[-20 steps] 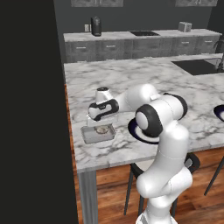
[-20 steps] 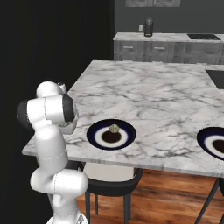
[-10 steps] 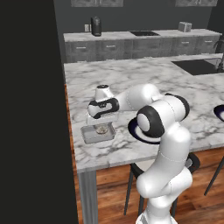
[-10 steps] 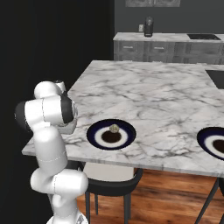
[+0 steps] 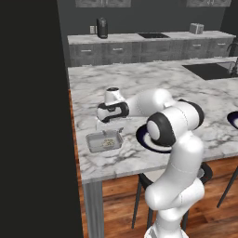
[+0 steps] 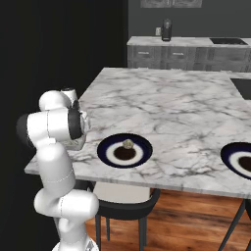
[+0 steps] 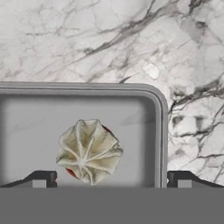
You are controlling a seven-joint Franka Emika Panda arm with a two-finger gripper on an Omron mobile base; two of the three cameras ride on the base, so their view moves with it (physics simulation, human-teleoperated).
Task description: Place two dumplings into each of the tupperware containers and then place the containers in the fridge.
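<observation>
Marble island counter [image 5: 139, 83] as landmark throughout. Near its front left corner, a shallow grey tupperware container [image 5: 104, 141], flat on the stone, with pale dumpling matter inside [image 5: 109, 142]; count not clear from the left base view. From the hand view, one pleated beige dumpling [image 7: 89, 151] lying on the floor of that container [image 7: 162, 127], near its middle, with a trace of red showing beneath one edge. Above the container and a little farther in from the counter's front edge, the gripper [image 5: 103, 122], pointing down, clear of the tray. Jaws spread as wide as they go, with nothing between them; both dark fingertips [image 7: 42, 178] at the bottom of the hand view, one over the tray floor, the other outside the tray wall, neither touching the dumpling. Toward the middle of the counter's front edge, to the right of the container, a round dark blue plate [image 6: 105, 154] with a white ring, a dark brown patterned centre and one more dumpling [image 6: 127, 143] resting at the far edge of that centre. Farther right along the same front edge, a second dark blue plate [image 6: 236, 159], partly cut off by the frame. Beyond the island, on the back counter against the wall, a dark cylindrical appliance [image 6: 166, 30].
</observation>
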